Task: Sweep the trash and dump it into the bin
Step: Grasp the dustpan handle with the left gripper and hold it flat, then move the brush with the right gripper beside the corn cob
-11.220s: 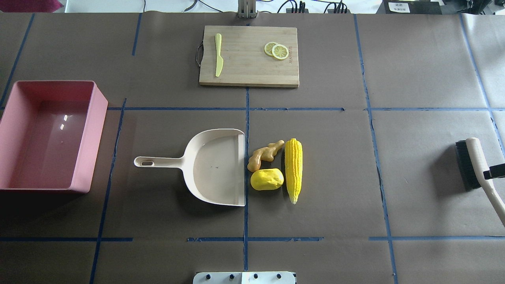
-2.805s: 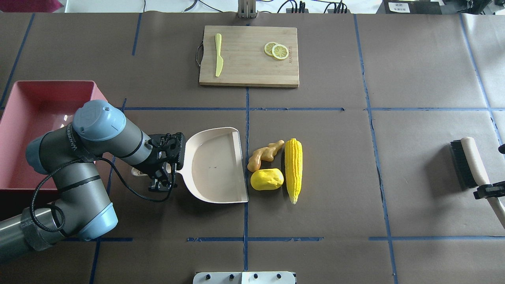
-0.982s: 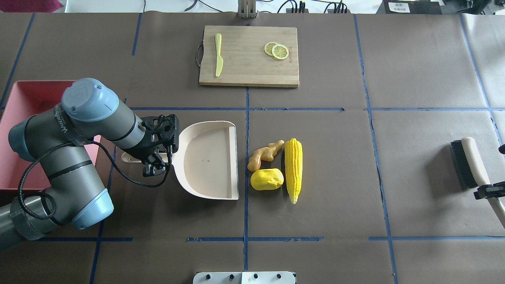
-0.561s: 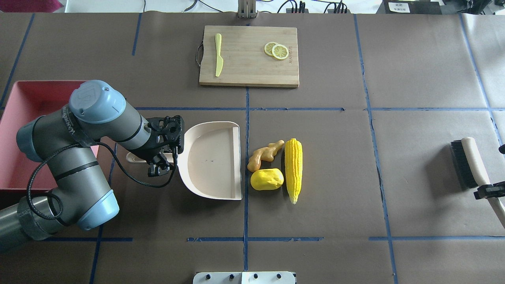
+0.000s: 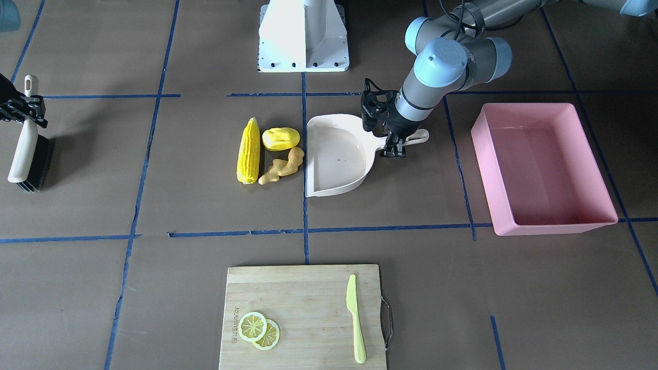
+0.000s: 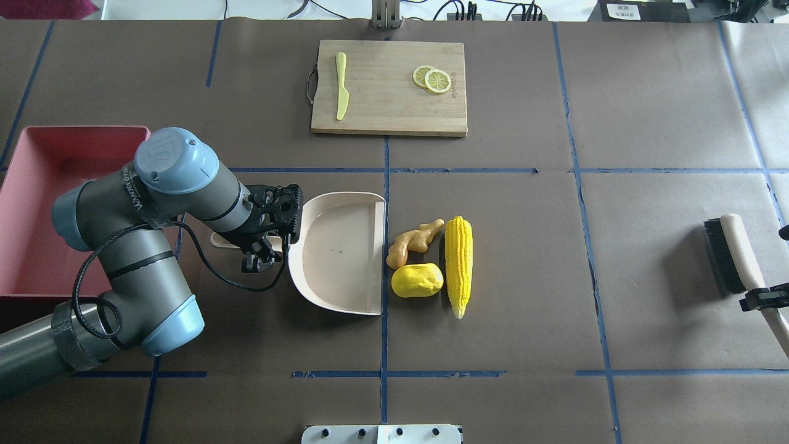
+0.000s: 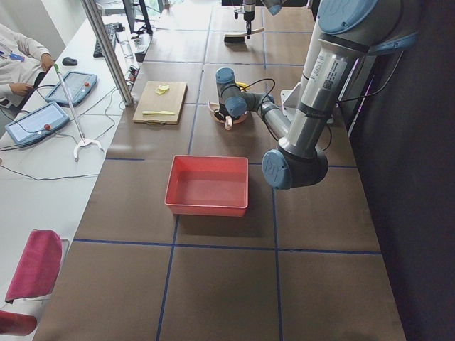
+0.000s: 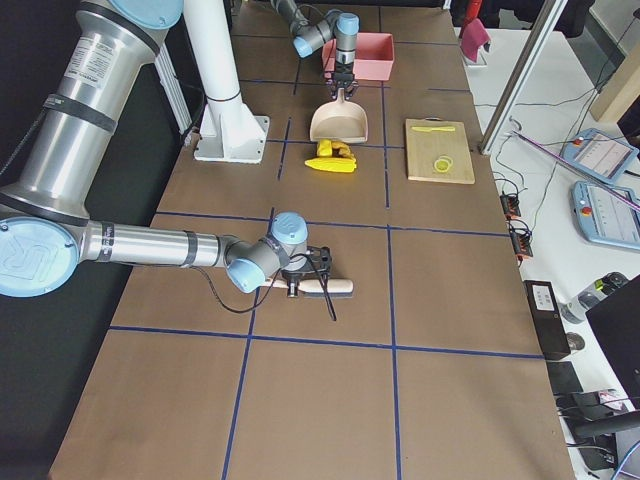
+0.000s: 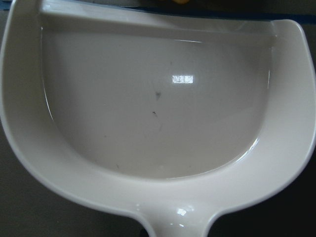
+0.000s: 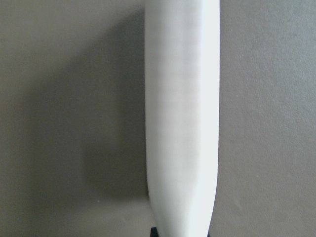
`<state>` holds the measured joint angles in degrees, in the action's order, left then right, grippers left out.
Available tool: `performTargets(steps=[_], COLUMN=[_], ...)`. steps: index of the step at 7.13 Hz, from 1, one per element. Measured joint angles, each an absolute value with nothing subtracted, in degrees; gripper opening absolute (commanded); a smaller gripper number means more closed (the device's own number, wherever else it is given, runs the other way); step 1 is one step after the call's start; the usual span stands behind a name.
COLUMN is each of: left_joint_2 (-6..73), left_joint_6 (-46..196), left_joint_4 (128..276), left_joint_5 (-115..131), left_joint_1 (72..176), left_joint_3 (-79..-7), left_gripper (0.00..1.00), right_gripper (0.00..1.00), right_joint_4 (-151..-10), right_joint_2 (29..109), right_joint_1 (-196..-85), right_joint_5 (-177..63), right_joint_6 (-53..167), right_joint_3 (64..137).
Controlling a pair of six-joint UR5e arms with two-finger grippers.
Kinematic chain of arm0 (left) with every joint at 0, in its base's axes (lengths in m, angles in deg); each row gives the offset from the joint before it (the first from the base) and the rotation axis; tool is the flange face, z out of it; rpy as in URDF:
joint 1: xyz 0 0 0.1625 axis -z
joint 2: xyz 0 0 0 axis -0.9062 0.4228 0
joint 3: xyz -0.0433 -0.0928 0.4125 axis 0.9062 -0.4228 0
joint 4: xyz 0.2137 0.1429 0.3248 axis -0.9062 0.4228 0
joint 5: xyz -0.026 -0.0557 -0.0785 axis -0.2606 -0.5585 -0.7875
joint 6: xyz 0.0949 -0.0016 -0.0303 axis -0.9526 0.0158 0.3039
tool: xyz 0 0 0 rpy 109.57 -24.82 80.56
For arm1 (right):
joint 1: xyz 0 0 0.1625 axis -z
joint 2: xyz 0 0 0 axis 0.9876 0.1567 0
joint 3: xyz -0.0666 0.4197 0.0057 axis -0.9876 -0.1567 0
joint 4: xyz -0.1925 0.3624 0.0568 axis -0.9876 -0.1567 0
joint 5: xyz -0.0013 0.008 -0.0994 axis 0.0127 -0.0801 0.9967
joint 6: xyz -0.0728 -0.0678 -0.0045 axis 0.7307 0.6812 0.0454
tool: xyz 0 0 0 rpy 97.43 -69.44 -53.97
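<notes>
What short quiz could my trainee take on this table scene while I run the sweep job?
1. True or false: the long yellow corn cob lies inside the cream plastic dustpan.
2. Which gripper holds the dustpan's handle? A. left B. right C. neither
3. Fill in: the right gripper grips a cream-handled, black-bristled ___.
Key: 1 false; 2 A, the left gripper; 3 brush.

— Where is the dustpan (image 6: 336, 246) set?
— Mid-table, mouth turned toward the robot's right. The ginger root (image 6: 413, 242) and oval lump (image 6: 417, 280) are found just beside the mouth; the corn cob (image 6: 458, 264) is laid beyond them.
— And the bin (image 5: 540, 169)?
— Placed at the robot's left end; the brush (image 6: 733, 253) is noted at the right end.
</notes>
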<state>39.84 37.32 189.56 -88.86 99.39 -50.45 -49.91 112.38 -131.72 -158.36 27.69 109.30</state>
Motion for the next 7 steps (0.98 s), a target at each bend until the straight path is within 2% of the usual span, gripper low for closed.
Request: performTargets(steps=[3,7], left_joint_2=[39.77,39.71], left_joint_6=[37.31,37.65], left_joint_4=[189.50,189.49], left_joint_5=[-88.84,-88.74], left_joint_1=[99.29,99.27], left_joint_3=[-50.47,-50.56], left_gripper=[0.02,0.02], right_gripper=[0.00,0.00], right_joint_4=[-50.57,-65.98], right_joint_2=[111.03,105.06], right_joint_1=[-131.03,-122.12], right_joint_5=[-159.53,-157.31], right_joint_6=[20.25,7.92], right_joint_3=[111.38,124.75])
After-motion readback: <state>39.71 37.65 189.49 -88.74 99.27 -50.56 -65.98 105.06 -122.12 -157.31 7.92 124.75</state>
